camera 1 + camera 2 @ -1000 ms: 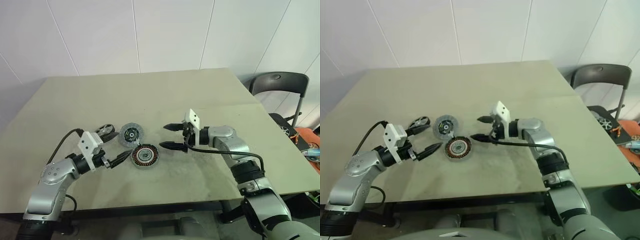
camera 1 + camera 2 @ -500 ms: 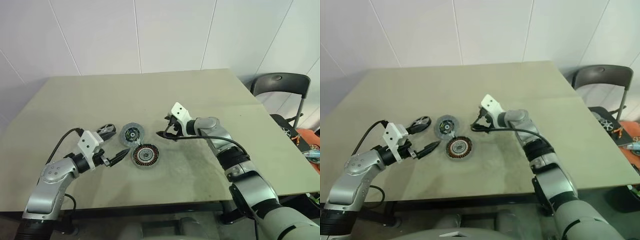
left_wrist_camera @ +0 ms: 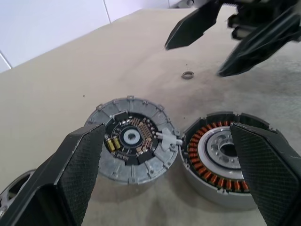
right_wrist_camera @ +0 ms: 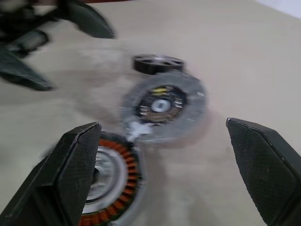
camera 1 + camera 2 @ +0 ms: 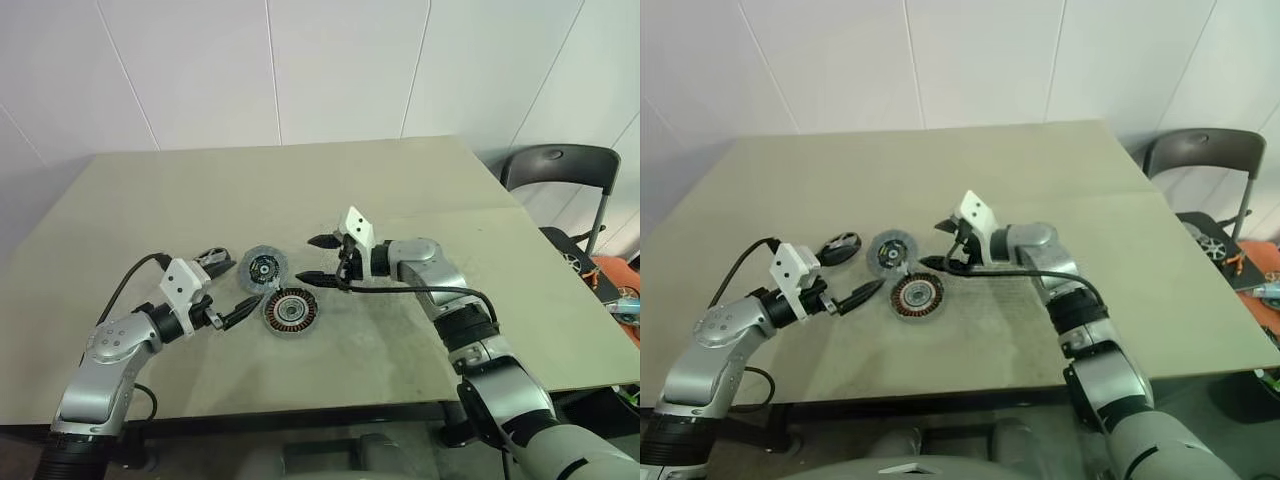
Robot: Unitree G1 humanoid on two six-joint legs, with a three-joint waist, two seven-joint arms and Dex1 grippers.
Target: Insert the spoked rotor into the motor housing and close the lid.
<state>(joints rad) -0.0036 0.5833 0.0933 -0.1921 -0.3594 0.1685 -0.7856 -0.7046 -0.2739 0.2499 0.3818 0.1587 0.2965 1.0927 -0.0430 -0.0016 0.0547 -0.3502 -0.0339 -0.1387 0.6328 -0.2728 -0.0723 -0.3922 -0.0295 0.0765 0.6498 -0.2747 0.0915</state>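
Note:
The lid, a light-grey round plate with a black centre, lies flat on the table. Touching it on the near right lies the motor housing, copper windings facing up. The spoked rotor, a dark-rimmed disc with silver spokes, lies to the lid's left. My left gripper is open, low over the table left of the housing, its fingers straddling both discs in the left wrist view. My right gripper is open just right of the lid and holds nothing, pointing left at the discs.
A small metal ring lies on the table beyond the housing, below the right gripper's fingers. A black chair stands off the table's right side. The table's near edge runs close in front of the arms.
My right gripper has moved left, closer to the lid and housing, with its jaws still open. The left gripper and the discs have stayed in place.

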